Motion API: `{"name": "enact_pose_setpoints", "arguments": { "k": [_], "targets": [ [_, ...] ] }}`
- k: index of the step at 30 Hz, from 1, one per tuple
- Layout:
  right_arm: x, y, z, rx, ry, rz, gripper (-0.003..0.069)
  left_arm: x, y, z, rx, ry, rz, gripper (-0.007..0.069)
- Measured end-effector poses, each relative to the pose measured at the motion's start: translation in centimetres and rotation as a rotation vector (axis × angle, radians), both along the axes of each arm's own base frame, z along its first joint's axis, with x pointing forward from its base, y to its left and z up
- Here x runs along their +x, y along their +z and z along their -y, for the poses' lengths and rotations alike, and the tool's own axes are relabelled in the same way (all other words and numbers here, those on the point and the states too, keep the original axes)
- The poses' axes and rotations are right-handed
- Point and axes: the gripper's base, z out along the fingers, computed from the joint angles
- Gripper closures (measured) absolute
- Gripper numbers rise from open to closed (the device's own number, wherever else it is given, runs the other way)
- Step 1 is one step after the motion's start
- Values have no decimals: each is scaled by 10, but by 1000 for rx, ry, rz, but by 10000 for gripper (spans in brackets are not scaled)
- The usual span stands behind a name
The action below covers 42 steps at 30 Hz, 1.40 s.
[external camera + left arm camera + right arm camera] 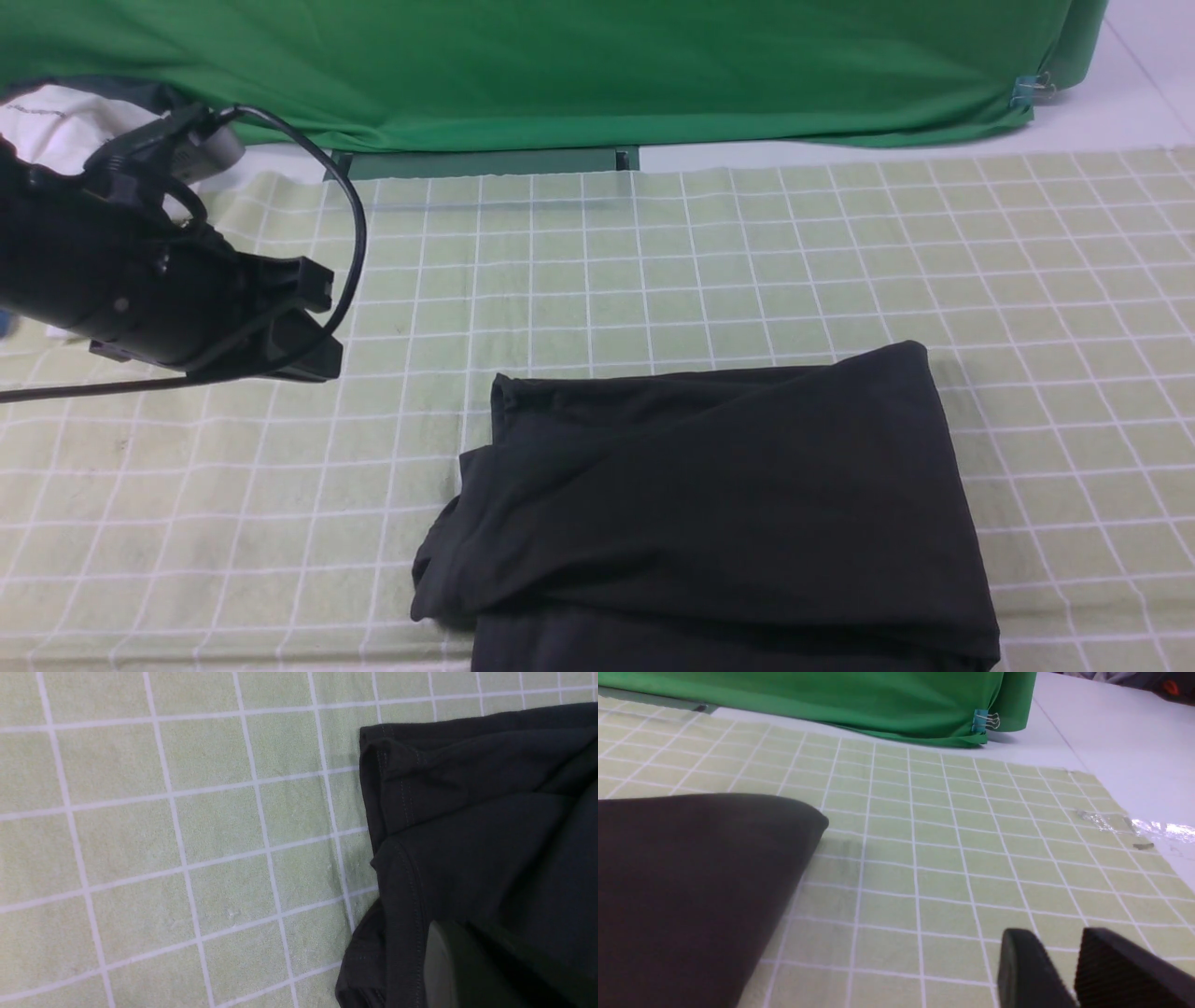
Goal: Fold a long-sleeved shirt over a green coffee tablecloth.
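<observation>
Folded long-sleeved shirt (719,513) on green coffee tablecloth (709,271).
Long axis crosswise; left pincer (313,322) aloft beside it, shut, empty; right pincer (1069,970) aloft, narrowly parted, empty.

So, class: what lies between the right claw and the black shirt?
Only bare checked tablecloth separates the right claw from the shirt, seen in the right wrist view.
</observation>
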Motion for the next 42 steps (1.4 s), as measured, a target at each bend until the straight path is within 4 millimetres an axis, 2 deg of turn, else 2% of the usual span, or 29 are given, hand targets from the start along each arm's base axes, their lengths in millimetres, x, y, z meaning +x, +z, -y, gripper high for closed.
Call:
{"name": "enact_pose_setpoints", "arguments": {
  "k": [12,15,16,18,19,22,23,24,30,38,42],
  "targets": [
    [0,0,5,0,-84,0,444,0,1,0,1,-7,-2,612],
    [0,0,5,2,-87,0,437,3,22,1,16,-57,16,612],
    [0,0,5,2,-87,0,436,3,22,0,17,-58,15,612],
    [0,0,5,2,-87,0,430,-3,47,2,14,-103,41,612],
    [0,0,5,2,-87,0,429,-3,49,3,14,-105,44,612],
    [0,0,5,2,-87,0,425,-18,79,4,26,-121,132,612],
    [0,0,4,2,-78,0,425,-28,95,3,50,-114,202,612],
    [0,0,4,2,-69,0,425,-34,103,2,71,-108,242,612],
    [0,0,1,3,-17,0,422,-63,126,-3,179,-96,354,612],
    [0,0,1,4,-11,0,421,-104,145,0,186,-79,429,612],
    [0,0,1,4,-10,0,421,-153,153,2,182,-30,562,612]
  ]
}}
